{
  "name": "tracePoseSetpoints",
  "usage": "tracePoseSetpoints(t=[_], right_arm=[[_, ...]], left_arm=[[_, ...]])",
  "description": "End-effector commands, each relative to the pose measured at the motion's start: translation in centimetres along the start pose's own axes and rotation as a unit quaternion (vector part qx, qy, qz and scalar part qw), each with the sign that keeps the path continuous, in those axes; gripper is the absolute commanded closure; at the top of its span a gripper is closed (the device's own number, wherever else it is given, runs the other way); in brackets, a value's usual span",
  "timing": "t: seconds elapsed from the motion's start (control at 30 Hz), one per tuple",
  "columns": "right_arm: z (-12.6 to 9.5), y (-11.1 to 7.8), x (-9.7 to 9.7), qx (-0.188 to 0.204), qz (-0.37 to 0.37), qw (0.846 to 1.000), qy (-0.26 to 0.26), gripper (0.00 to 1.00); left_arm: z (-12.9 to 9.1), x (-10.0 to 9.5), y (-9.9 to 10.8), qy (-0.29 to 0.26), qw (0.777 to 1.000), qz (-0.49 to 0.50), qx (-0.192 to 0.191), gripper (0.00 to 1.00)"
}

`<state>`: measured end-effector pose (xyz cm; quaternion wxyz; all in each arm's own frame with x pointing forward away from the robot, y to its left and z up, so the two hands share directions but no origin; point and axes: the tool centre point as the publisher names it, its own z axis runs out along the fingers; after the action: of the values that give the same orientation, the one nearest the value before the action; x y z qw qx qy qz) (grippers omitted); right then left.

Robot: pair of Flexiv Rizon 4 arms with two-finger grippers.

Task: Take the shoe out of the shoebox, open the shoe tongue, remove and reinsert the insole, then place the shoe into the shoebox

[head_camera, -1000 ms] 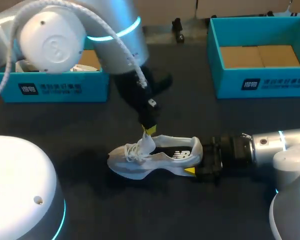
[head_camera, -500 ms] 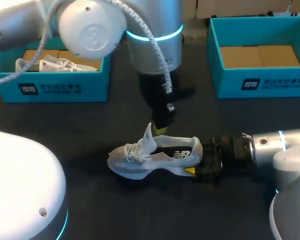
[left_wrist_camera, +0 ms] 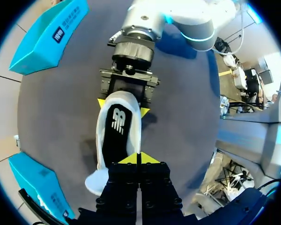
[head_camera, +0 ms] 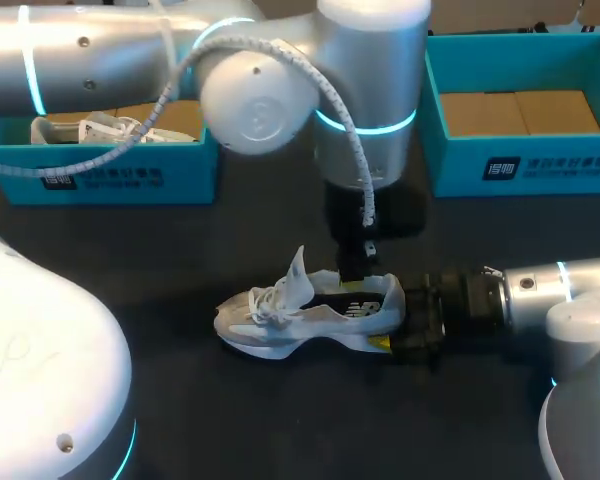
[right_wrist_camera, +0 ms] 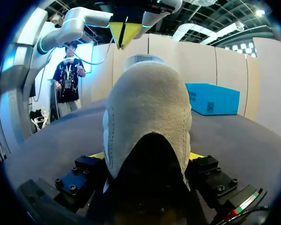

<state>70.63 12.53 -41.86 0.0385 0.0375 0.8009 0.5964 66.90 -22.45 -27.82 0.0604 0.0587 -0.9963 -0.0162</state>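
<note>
Far left: an open teal cardboard shoebox (head_camera: 100, 180) stands on the dark desk (head_camera: 180, 250), with a second white shoe (head_camera: 105, 128) lying inside it.

The silver left arm (head_camera: 280, 90) enters from the left and crosses above that box to the middle of the desk.

Centre: the white knit running shoe (head_camera: 280, 322) is outside both boxes. It rests upright on its sole on the desk, toe to the left and heel to the right.
- White laces (head_camera: 265, 300) are bunched loosely over the forefoot.
- The white tongue (head_camera: 299, 275) stands pulled up, clear of the opening.
- A dark mark shows on the tongue.
- In the left wrist view, a black insole (left_wrist_camera: 117, 136) with a white mark lies flat inside the shoe (left_wrist_camera: 101, 140).
- In the right wrist view, the heel (right_wrist_camera: 147, 108) is a pale grey, suede-like panel.

Left jaws: together, their yellow fingertips (left_wrist_camera: 129, 159) meeting edge to edge right over the shoe's opening, just behind the tongue. Nothing is visible between them.

Right jaws: clamped on the shoe's heel, with one yellow fingertip (left_wrist_camera: 102, 102) on each side of it.

The silver right arm (head_camera: 540, 290) lies low and level along the desk, coming in from the right.

Far right: a second open teal cardboard shoebox (head_camera: 520, 170) shows a bare brown cardboard floor (head_camera: 520, 112).
</note>
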Motion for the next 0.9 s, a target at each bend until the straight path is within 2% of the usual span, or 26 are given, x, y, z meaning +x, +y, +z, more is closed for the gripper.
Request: tracePoseSetpoints(t=[0.03, 0.5, 0.53, 0.63, 0.9], right_arm=[[0.1, 0.1, 0.0, 0.002, 0.0, 1.0, 0.0, 1.0], [0.1, 0.1, 0.0, 0.002, 0.0, 1.0, 0.0, 1.0], [0.1, 0.1, 0.0, 0.002, 0.0, 1.0, 0.0, 1.0], [0.1, 0.1, 0.0, 0.002, 0.0, 1.0, 0.0, 1.0], [0.1, 0.1, 0.0, 0.002, 0.0, 1.0, 0.0, 1.0]], left_arm=[[1.3, -0.8, -0.5, 0.008, 1.0, 0.003, 0.0, 1.0], [1.5, -1.0, -0.4, 0.015, 1.0, 0.006, 0.006, 1.0], [1.4, -0.7, -0.6, -0.001, 1.0, 0.019, 0.02, 1.0], [2.3, -0.3, -1.3, -0.013, 0.999, 0.044, 0.027, 1.0], [5.7, -1.3, -2.3, -0.004, 0.997, 0.064, 0.032, 1.0]])
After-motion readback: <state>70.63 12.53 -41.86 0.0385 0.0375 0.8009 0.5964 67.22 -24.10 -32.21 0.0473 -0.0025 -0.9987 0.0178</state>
